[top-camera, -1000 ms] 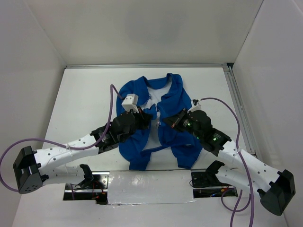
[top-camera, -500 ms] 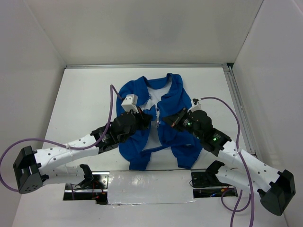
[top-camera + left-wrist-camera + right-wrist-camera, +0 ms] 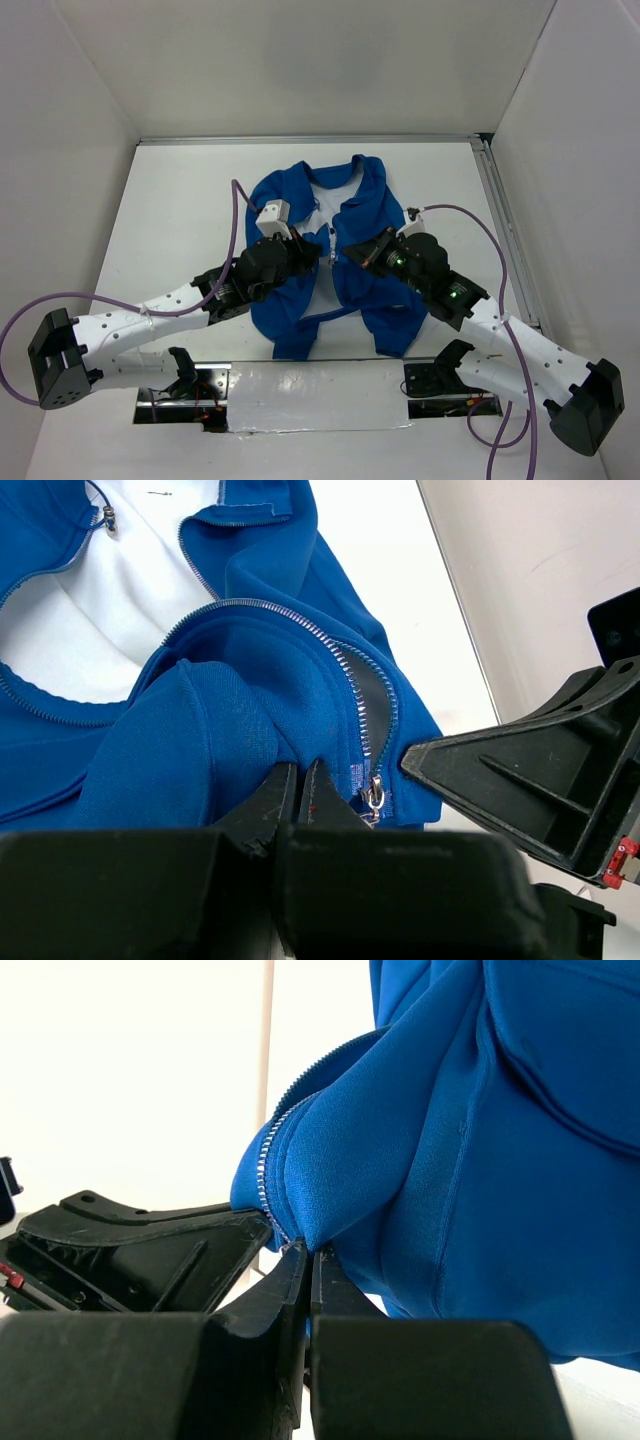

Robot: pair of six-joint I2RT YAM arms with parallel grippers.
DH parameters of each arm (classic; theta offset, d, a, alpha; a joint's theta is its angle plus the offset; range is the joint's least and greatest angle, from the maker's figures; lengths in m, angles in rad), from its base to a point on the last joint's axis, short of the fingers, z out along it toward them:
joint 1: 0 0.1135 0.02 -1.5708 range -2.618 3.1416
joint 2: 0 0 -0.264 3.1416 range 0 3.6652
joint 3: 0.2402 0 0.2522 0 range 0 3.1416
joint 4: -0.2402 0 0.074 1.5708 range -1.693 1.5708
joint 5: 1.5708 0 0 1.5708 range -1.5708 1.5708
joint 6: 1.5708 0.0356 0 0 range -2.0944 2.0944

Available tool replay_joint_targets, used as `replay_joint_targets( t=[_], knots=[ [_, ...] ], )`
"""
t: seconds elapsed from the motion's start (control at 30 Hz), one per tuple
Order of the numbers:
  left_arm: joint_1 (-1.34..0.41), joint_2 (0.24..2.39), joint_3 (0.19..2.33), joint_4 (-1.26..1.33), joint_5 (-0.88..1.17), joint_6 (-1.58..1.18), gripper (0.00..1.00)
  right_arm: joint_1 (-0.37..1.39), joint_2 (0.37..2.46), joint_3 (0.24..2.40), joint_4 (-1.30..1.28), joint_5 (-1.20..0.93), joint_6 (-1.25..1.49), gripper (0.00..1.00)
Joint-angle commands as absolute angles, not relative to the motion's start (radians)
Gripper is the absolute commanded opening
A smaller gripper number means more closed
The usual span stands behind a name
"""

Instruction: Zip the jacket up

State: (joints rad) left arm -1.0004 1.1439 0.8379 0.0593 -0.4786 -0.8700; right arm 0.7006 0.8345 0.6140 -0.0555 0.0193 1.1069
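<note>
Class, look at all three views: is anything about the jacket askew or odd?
Yes. The royal-blue fabric jacket lies rumpled and unzipped, white lining showing. Its front edges are bunched up where the left gripper and right gripper pinch them, so the silver zipper teeth curve.

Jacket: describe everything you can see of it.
The jacket is royal-blue soft fabric with white lining, lying front-up and unzipped on the white table, collar at the far end. Silver zipper teeth edge both front panels. A slider hangs beside the left gripper, which pinches one front edge. The right gripper pinches the other.
</note>
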Motion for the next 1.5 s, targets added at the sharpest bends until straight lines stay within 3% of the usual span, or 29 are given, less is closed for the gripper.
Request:
replay_joint_targets(
  t=[0.0, 1.47],
  knots=[
    [-1.006, 1.137, 0.862, 0.092, -0.506, -0.893, 0.0, 0.709, 0.822, 0.609, 0.02, 0.009, 1.108, 0.0],
    [-1.006, 1.108, 0.871, 0.077, -0.492, -0.896, 0.0, 0.707, 0.796, 0.575, -0.008, -0.012, 1.1, 0.0]
  ],
)
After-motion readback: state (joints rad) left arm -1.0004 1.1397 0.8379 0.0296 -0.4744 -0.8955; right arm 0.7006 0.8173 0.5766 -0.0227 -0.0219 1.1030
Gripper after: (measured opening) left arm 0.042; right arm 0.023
